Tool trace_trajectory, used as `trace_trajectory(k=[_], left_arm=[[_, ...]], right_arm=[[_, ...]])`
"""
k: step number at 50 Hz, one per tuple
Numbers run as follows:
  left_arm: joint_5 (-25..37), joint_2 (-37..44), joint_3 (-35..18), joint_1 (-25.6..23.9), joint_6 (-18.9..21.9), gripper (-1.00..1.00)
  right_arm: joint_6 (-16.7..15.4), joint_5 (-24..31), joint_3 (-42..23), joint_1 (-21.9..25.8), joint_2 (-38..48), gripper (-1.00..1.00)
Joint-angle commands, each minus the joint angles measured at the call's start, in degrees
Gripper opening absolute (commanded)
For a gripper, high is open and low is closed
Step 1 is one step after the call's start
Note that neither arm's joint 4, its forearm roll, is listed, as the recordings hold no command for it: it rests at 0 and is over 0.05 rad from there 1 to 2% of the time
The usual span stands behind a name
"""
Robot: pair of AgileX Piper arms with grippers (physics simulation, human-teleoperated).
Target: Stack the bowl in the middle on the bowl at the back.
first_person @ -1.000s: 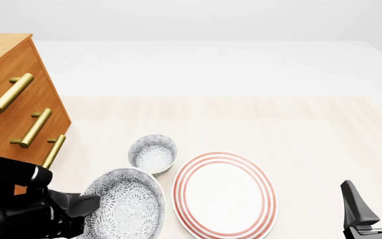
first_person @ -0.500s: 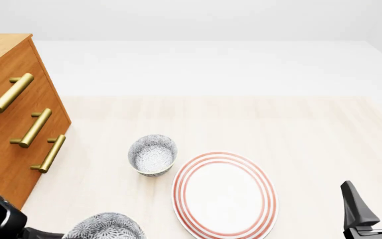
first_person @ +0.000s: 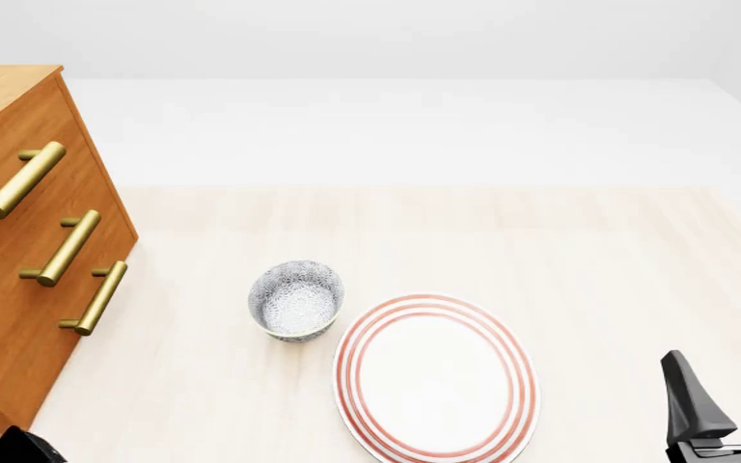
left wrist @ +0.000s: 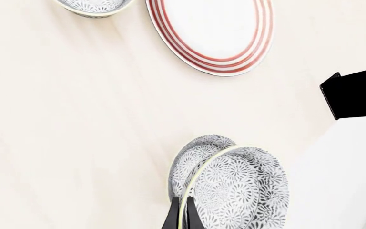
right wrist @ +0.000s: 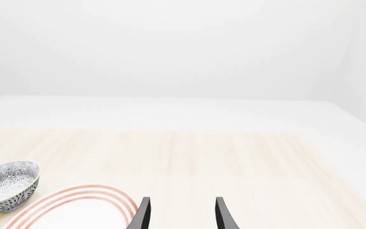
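The bowl in the middle (left wrist: 240, 186) is pinched at its rim by the left pincer (left wrist: 180, 214), lifted near the table's front edge; the bowl at the back (first_person: 296, 299) sits beside the plate (first_person: 435, 376), stacking undone; right pincer (right wrist: 181, 212) idle, wide

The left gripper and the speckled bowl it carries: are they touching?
Touching. In the left wrist view the left gripper has its two dark fingers closed on the rim of the bowl in the middle, one on each side.
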Motion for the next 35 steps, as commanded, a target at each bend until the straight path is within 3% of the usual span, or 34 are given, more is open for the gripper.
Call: trace_trajectory(k=[1,22,23,35], left_arm=[[-5.5,2.6,4.3,-3.4,-2.0,-1.00],[-9.7,6.7,4.1,-5.7,-2.7,-1.00],[-9.7,6.7,4.0,-5.7,-2.5,1.00],[-9.4,6.6,3.8,-5.5,-2.1,1.00]], right_arm=[[0.1,0.0,0.0,0.0,0.0,1.00],[0.1,-0.3,0.0,0.0,0.3,1.00],[0.1,-0.4,0.0,0.0,0.3,1.00],[0.1,-0.2,0.0,0.1,0.2,1.00]])
